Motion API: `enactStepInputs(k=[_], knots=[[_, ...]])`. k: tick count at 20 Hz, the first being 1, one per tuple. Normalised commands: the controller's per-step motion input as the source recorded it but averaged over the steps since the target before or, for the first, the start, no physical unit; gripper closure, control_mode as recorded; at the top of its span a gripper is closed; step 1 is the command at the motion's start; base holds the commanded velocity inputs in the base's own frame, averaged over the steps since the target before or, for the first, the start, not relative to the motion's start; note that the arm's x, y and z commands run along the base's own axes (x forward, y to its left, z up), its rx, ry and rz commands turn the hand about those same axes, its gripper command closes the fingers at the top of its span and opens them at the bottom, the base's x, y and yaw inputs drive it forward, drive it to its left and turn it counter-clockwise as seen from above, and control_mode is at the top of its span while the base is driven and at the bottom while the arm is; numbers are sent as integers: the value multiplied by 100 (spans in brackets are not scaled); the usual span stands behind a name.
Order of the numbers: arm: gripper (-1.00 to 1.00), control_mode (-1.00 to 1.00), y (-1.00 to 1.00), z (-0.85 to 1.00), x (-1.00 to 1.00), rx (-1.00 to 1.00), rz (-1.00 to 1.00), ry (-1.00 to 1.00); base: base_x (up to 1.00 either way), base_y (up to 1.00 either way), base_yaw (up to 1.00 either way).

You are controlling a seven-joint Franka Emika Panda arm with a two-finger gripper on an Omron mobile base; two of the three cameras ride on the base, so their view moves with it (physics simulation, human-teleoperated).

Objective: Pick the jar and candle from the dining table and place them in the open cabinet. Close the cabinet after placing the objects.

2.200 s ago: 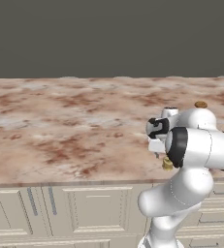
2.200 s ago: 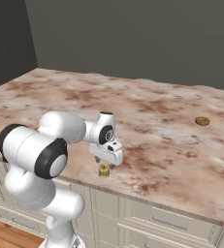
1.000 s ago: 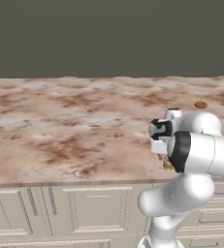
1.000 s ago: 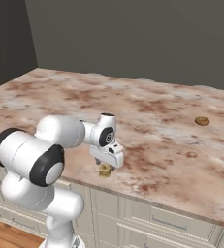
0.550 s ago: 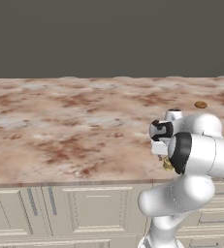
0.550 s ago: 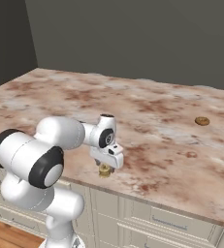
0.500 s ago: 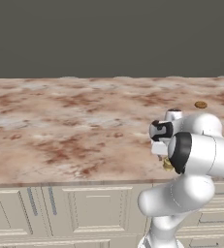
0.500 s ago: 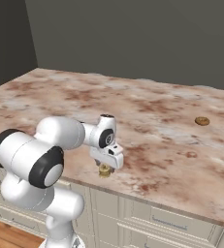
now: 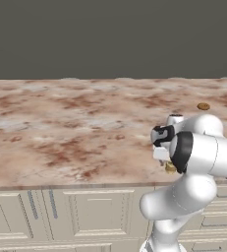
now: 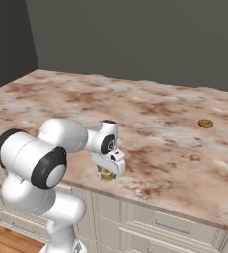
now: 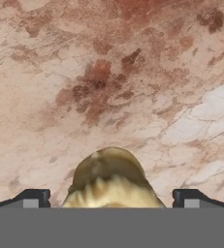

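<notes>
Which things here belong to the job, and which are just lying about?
For the job: small yellow candle, between the tips of the open gripper; reddish-brown marbled stone dining table.
Lying about: small flat brown disc, far across the table.

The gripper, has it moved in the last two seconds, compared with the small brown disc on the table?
Hardly. The gripper stays over the candle near the dining table's front edge, equally far from the brown disc.

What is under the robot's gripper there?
A small yellow candle stands on the marbled table, right below the open gripper, between its tips. The candle's top is cut off in the hand view.
</notes>
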Motion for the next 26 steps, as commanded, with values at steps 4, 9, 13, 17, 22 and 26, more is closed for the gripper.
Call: enactStepInputs(k=[4, 9, 13, 17, 22, 26], knots=[[-100, -100, 0, -12, 0, 0, 0, 0, 0, 0, 0], [-100, -100, 3, -4, -4, 0, 0, -6, 0, 0, 0], [100, -100, 17, -8, -3, 0, 0, 0, 0, 0, 0], [100, -100, 1, 0, 0, 0, 0, 0, 0, 0, 0], [100, -100, 7, 20, 1, -4, -9, -2, 0, 0, 0], [100, -100, 2, 71, 0, -8, -14, -8, 0, 0, 0]])
